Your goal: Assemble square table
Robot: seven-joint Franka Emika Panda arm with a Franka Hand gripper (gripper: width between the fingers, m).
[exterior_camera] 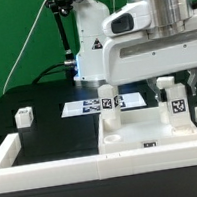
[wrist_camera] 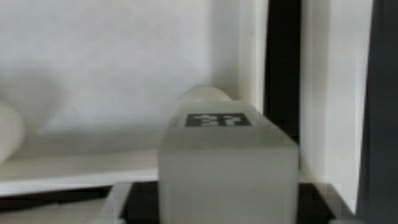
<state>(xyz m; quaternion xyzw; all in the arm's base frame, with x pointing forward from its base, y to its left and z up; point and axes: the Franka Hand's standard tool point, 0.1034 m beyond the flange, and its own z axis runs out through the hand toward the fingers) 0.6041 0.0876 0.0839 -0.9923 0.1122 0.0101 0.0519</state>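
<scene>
The square table's white tray-like top (exterior_camera: 142, 139) lies on the black worktop at the exterior view's right. Three white tagged legs stand upright in it, one at its far left corner (exterior_camera: 109, 101), one at its far right corner (exterior_camera: 175, 103) and one at its near right corner. My gripper (exterior_camera: 171, 80) comes down over the near right leg. In the wrist view this leg (wrist_camera: 222, 160) fills the space between my dark fingers (wrist_camera: 143, 203), which press on both of its sides. My gripper (wrist_camera: 226, 207) is shut on it. Behind the leg the top's white surface (wrist_camera: 107, 90) shows.
A loose white leg (exterior_camera: 25, 117) lies on the worktop at the exterior view's left. The marker board (exterior_camera: 87, 106) lies flat behind the tabletop. A long low white wall (exterior_camera: 56, 171) edges the front and left of the worktop. The arm's white base (exterior_camera: 89, 42) stands at the back.
</scene>
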